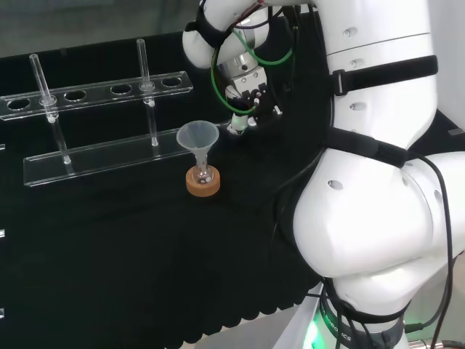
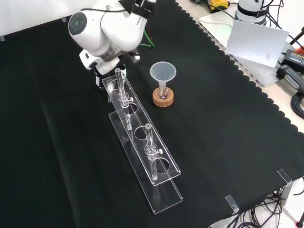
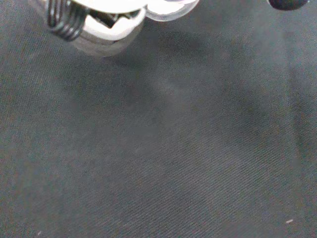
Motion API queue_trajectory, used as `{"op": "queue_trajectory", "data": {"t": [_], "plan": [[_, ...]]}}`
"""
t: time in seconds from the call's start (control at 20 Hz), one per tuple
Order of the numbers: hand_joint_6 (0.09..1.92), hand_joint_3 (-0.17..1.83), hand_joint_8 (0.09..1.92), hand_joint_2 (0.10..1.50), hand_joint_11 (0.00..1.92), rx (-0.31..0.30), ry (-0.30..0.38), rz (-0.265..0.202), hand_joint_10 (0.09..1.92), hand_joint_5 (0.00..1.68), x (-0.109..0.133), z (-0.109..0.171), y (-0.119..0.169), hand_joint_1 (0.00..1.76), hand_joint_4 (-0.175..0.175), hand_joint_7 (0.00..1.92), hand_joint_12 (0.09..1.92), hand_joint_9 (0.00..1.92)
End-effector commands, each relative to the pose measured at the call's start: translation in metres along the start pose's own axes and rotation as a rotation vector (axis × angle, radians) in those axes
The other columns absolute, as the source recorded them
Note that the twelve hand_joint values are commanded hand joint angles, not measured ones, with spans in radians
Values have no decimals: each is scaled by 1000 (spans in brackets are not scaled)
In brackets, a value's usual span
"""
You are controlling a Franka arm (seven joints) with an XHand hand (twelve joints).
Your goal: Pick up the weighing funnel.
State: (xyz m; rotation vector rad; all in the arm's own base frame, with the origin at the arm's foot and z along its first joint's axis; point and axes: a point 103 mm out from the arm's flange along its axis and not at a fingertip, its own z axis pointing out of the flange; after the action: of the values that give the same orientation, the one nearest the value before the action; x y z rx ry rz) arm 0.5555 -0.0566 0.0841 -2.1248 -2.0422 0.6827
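Observation:
My hand (image 1: 251,100) hangs low over the black cloth, just right of the big funnel (image 1: 197,137) in the head view. A small pale piece (image 1: 236,126) shows under the hand at the cloth; I cannot tell what it is. In the front view the hand (image 2: 107,66) sits beneath the arm's white link (image 2: 102,26), behind the far end of the tube rack (image 2: 142,142). The wrist view looks at bare cloth, with a blurred white part of the hand (image 3: 106,20) close by. Whether anything is held is hidden.
The funnel (image 2: 163,72) stands with its stem in a small flask on a cork ring (image 2: 163,99). A clear rack (image 1: 102,156) carries two upright glass tubes (image 1: 42,80). The cloth's scalloped edge (image 2: 266,102) runs along the right in the front view.

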Motion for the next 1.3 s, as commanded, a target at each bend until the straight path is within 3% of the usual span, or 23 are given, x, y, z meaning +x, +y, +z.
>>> {"op": "queue_trajectory", "data": {"t": [0.05, 0.35, 0.65, 1.3], "plan": [[467, 429, 294, 755, 1393, -53, 39, 53, 87, 1339, -27, -12, -13, 1123, 175, 1481, 661, 1652], [464, 430, 287, 753, 1396, -61, 55, 78, 87, 1341, -46, -16, -27, 1123, 175, 1481, 659, 1651], [461, 431, 280, 752, 1400, -63, 25, 88, 87, 1342, -63, -33, -47, 1123, 175, 1478, 659, 1652], [454, 434, 271, 749, 1409, -58, -62, 126, 87, 1346, -78, -77, -127, 1124, 175, 1481, 655, 1653]]}}
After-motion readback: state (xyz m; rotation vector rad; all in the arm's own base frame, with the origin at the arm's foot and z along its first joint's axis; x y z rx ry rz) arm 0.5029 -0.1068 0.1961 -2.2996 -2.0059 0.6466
